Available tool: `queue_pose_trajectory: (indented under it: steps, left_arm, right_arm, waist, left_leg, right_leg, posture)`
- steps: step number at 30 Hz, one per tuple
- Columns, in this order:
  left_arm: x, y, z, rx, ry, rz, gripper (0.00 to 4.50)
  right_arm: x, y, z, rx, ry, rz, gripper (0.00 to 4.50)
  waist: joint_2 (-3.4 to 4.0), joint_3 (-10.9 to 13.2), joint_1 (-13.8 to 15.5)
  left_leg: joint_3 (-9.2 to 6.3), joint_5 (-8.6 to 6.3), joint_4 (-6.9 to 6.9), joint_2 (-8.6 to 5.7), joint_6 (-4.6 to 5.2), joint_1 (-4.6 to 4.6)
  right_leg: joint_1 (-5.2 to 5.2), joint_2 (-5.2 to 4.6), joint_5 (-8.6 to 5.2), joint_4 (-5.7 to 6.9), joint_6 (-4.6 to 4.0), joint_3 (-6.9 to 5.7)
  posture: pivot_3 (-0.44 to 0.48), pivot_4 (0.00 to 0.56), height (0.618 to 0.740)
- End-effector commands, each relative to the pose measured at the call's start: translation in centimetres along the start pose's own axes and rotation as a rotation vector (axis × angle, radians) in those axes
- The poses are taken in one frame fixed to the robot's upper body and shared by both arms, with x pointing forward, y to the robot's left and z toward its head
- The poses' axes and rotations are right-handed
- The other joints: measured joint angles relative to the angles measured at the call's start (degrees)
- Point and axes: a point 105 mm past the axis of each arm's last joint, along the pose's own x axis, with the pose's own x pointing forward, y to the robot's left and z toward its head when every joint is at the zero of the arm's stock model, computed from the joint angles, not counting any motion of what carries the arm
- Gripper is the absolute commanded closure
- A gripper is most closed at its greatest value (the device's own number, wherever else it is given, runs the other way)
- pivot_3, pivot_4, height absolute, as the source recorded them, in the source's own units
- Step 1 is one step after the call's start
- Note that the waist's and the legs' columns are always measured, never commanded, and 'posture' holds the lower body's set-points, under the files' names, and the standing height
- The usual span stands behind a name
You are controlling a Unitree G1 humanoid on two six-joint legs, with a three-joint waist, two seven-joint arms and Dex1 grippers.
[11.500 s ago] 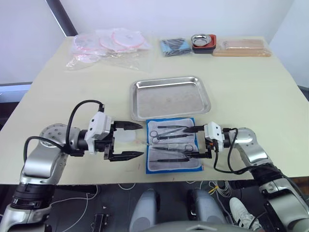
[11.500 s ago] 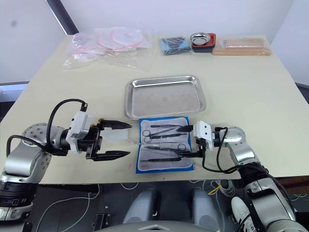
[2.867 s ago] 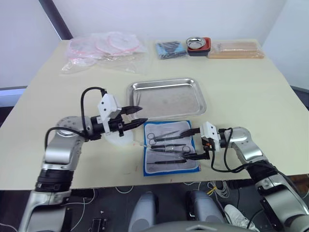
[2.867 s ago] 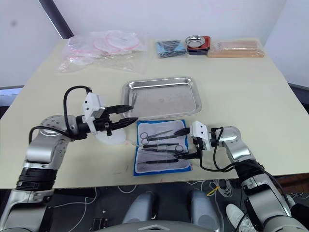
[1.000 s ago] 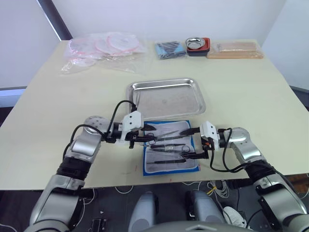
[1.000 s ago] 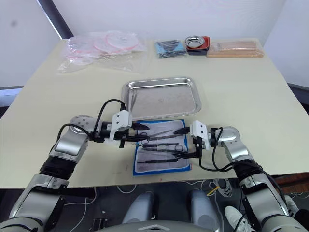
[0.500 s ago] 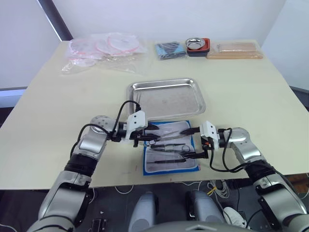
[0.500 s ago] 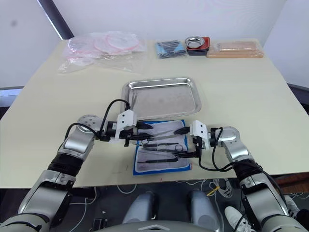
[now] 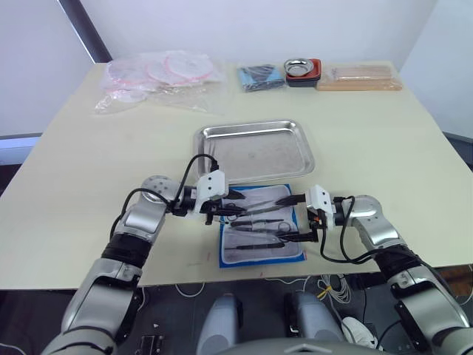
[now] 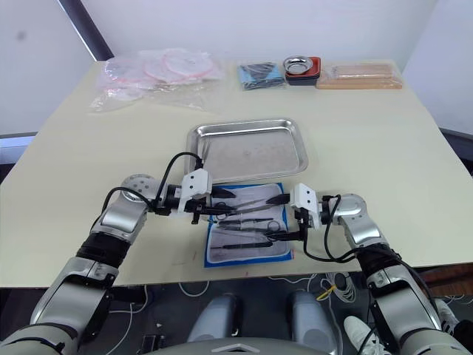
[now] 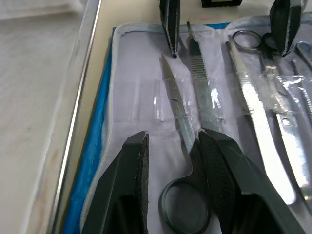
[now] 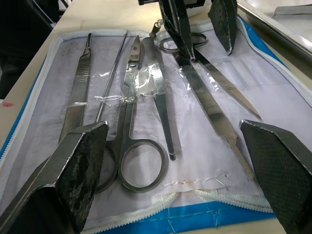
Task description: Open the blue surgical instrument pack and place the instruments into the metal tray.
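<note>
Left claw: the left claw (image 11: 170, 161) sits low over the near-tray edge of the open pack, fingers (image 11: 122, 195) parted, straddling the ring handle of a pair of scissors (image 11: 183, 146) without pinching it.
Right claw: the right claw (image 12: 175, 161) is spread wide at the opposite end of the pack, one finger (image 12: 68, 170) beside the outer scalpel-like handle, the other over the lining near the tray side; nothing is gripped between them.
Pack: the blue surgical instrument pack (image 9: 260, 231) lies flat and opened on the surface (image 9: 96, 163), whitish lining up, blue border showing, just in front of the tray and between the two claws.
Instruments: the instruments (image 12: 141, 131) lie side by side in the lining under clear strips: ring-handled scissors, straight tweezers, flat handles.
Tray: the metal tray (image 9: 255, 150) stands just beyond the pack; a slim metal tool lies inside it at the left end.
Far edge: clear plastic bags (image 9: 159, 78) at the left, a smaller blue packet (image 9: 260, 75), a small steel bowl (image 9: 303, 70) on a red base, and a tan pack (image 9: 360, 75) at the right.
</note>
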Motion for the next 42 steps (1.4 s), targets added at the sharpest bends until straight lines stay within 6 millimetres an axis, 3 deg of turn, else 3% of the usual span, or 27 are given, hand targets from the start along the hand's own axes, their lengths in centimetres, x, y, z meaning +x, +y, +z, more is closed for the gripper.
queue_pose_trajectory:
  steps: [1,2,3,6,14,18,25,42]
  left_arm:
    - [0.2,-0.4,-0.8,0.0,0.039,-0.03,2.75]
    - [0.2,-0.6,-0.8,0.003,0.039,-0.04,2.75]
    - [0.3,-0.8,-0.8,0.003,0.038,-0.051,3.3]
    - [0.3,-0.9,-0.5,-0.001,0.028,-0.062,4.36]
    - [0.1,-0.3,0.1,-0.002,0.029,-0.049,4.36]
    - [0.2,-0.3,1.7,-0.048,-0.022,-0.081,4.36]
    - [-0.4,0.1,3.0,-0.065,0.022,-0.085,4.36]
    - [-1.9,0.8,4.1,-0.033,0.178,-0.109,4.36]
  right_arm:
    - [-0.3,1.3,-3.8,0.121,0.123,0.004,0.0]
    - [-0.3,1.4,-3.8,0.121,0.122,0.004,0.0]
    - [-0.3,1.4,-3.8,0.122,0.122,0.004,0.0]
    - [-0.3,1.4,-3.8,0.123,0.122,0.002,0.0]
    - [-0.4,1.3,-3.8,0.125,0.121,-0.002,0.0]
    - [-0.3,1.3,-3.8,0.128,0.119,0.001,0.0]
    - [-0.1,1.7,-4.0,0.138,0.133,0.021,0.0]
    - [0.2,1.9,-4.2,0.143,0.132,0.02,0.0]
  waist:
    - [0.02,-0.01,-0.01]
    - [0.02,-0.02,-0.01]
    - [0.05,-0.06,0.0]
    - [0.09,-0.11,0.01]
    - [0.09,-0.12,0.0]
    - [0.09,-0.12,-0.02]
    - [0.09,-0.11,-0.07]
    - [0.1,-0.1,-0.3]
  left_leg:
    - [0.0,0.0,0.01,0.0,0.0,0.0]
    - [0.0,0.0,0.01,0.0,0.0,0.0]
    - [0.0,0.0,0.01,0.0,0.0,0.0]
    - [0.0,0.0,0.03,0.0,0.0,0.0]
    - [-0.01,0.0,0.05,0.0,0.0,-0.01]
    - [-0.01,0.0,0.05,0.0,0.0,-0.02]
    - [-0.03,0.0,0.08,0.0,0.0,-0.04]
    - [-0.06,0.0,0.09,0.06,0.0,-0.05]
  right_leg:
    - [0.0,0.0,0.0,0.01,0.0,0.0]
    - [0.0,0.0,0.0,0.01,0.0,0.0]
    - [0.0,0.0,0.0,0.01,0.0,0.0]
    - [0.0,0.0,0.0,0.02,0.0,0.0]
    - [0.0,0.01,0.0,0.03,0.0,0.0]
    - [0.0,0.02,0.0,0.03,0.0,0.0]
    - [-0.01,0.03,0.0,0.03,0.01,-0.01]
    - [-0.02,0.14,-0.01,0.04,0.0,0.01]
  posture:
    - [0.0,0.15,0.74]
    - [0.0,0.15,0.74]
    - [0.0,0.15,0.74]
    - [0.0,0.15,0.74]
    - [0.0,0.15,0.74]
    - [0.0,0.15,0.74]
    - [0.0,0.15,0.74]
    - [0.0,0.15,0.74]
